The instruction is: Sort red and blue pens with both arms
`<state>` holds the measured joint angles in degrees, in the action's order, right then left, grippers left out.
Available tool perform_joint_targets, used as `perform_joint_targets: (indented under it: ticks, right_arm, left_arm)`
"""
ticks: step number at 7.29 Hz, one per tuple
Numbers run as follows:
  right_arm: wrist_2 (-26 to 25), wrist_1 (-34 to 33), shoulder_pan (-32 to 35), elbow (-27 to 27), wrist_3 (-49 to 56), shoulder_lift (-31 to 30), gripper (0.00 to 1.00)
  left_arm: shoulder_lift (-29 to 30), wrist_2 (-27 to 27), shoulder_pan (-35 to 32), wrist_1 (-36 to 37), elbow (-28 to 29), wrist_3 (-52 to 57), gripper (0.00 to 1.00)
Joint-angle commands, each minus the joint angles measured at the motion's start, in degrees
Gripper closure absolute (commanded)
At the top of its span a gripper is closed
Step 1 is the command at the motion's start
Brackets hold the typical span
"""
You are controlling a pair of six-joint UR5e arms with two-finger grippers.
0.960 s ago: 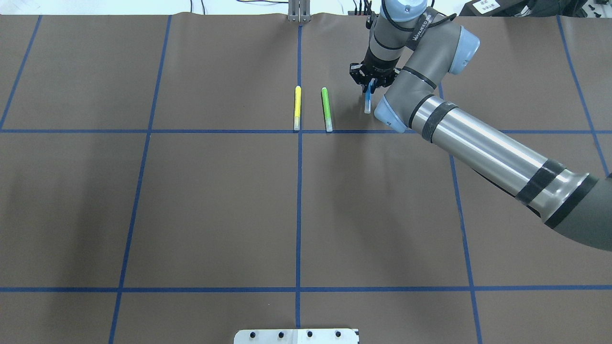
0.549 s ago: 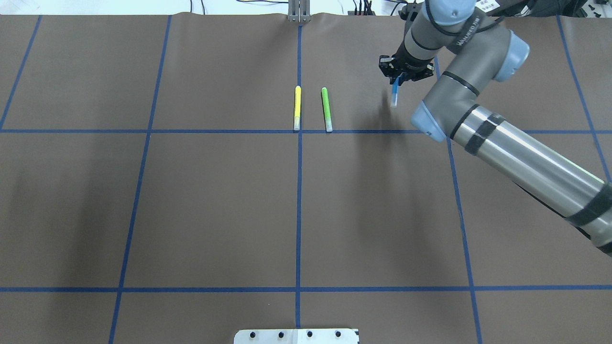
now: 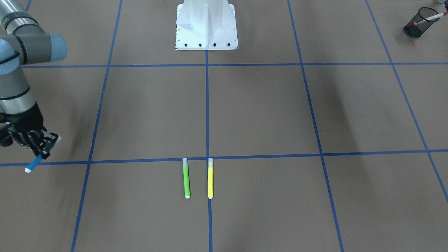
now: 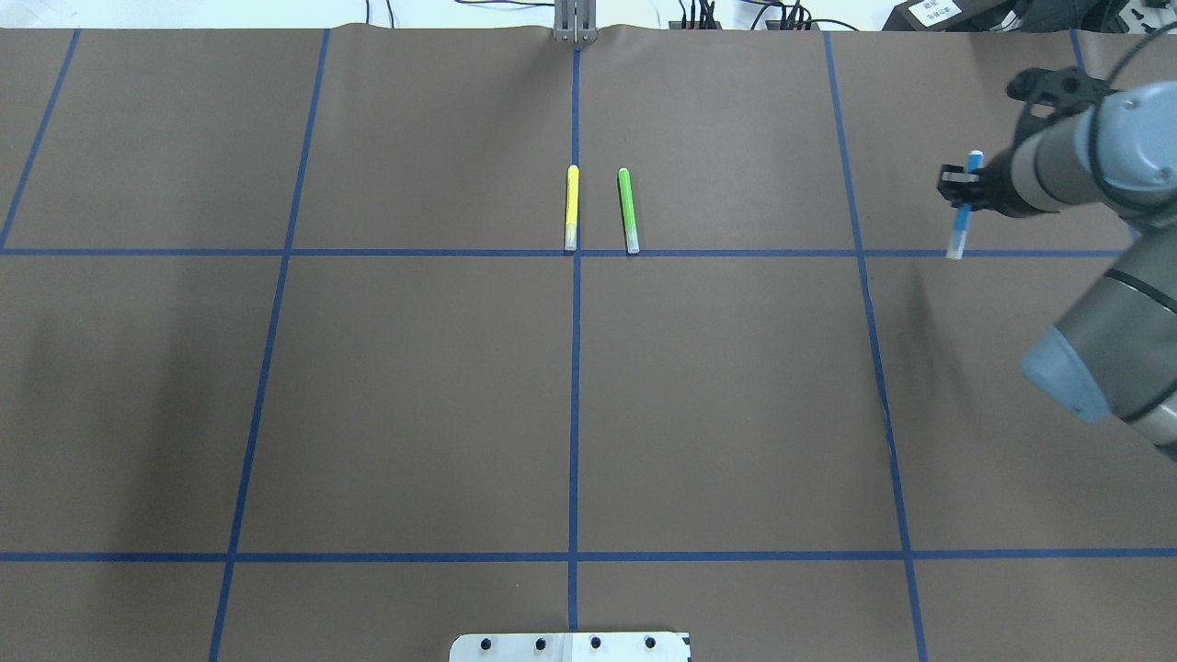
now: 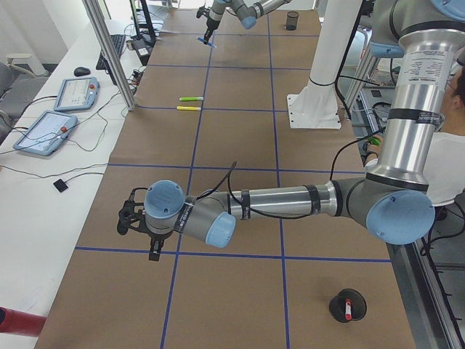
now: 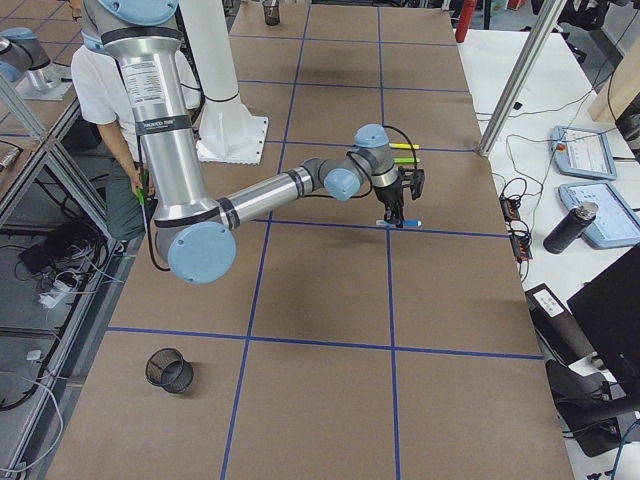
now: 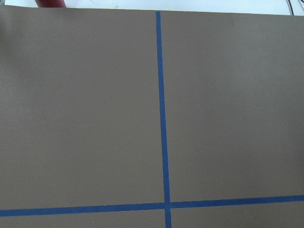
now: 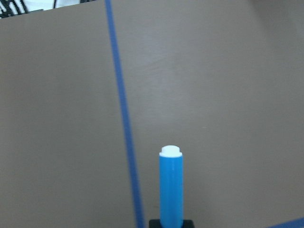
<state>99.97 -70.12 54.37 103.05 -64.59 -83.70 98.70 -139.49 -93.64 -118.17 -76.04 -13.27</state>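
Note:
My right gripper (image 4: 962,189) is shut on the blue pen (image 4: 961,213) and holds it above the table at the far right of the overhead view. The pen hangs tilted, its white tip (image 3: 27,170) pointing out of the gripper (image 3: 39,151). The right wrist view shows the pen (image 8: 171,190) sticking out over brown table beside a blue tape line. The red pen (image 3: 429,17) stands in a black mesh cup (image 3: 417,25) on my left side. My left gripper (image 5: 151,243) shows only in the exterior left view, high over the table, so I cannot tell its state.
A lime-green pen (image 4: 628,210) and a yellow pen (image 4: 571,208) lie side by side near the table's centre line. Another black mesh cup (image 6: 169,370) stands on my right side. The white pedestal base (image 3: 206,24) sits at mid table edge.
My right gripper has carried the blue pen from beside the green pen rightward, across a blue tape line, to the far right. The green and yellow pens have not moved.

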Motion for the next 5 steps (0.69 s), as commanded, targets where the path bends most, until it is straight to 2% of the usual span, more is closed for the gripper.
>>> perform_joint_targets:
  ticks: [1, 3, 4, 5]
  right_arm:
    - [-3.4, 6.4, 3.4, 6.4, 3.7, -15.1, 1.0]
    - [-2.7, 19.7, 8.9, 3.7, 9.9, -24.5, 1.0]
    - [-2.6, 29.5, 10.9, 3.0, 11.5, -31.3, 1.0]
    - [-0.2, 37.5, 15.0, 1.6, 12.4, -35.9, 1.0]
  left_arm:
    - [0.8, 0.0, 0.1, 0.0, 1.2, 0.0, 0.0]
    - [1.1, 0.0, 0.4, -0.1, 1.2, 0.0, 0.0]
    - [1.3, 0.1, 0.7, -0.1, 1.2, 0.0, 0.0]
    - [2.0, 0.1, 1.3, 0.0, 1.7, 0.0, 0.0]
